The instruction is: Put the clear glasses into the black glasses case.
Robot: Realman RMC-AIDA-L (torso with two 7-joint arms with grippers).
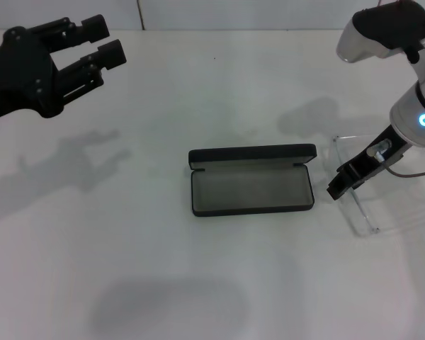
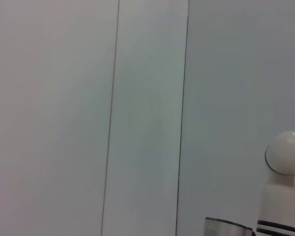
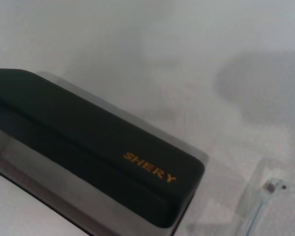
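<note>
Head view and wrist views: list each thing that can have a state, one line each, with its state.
black glasses case: open, lid raised, grey lining bare, nothing inside.
clear glasses: on the table to the right of the case, outside it, arms unfolded.
right hand: low at the glasses, beside the case's right end.
left hand: open, raised at far left, holding nothing.

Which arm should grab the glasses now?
Right. The right gripper is already down at the clear glasses, beside the open black glasses case; the left gripper is raised far off.
</note>
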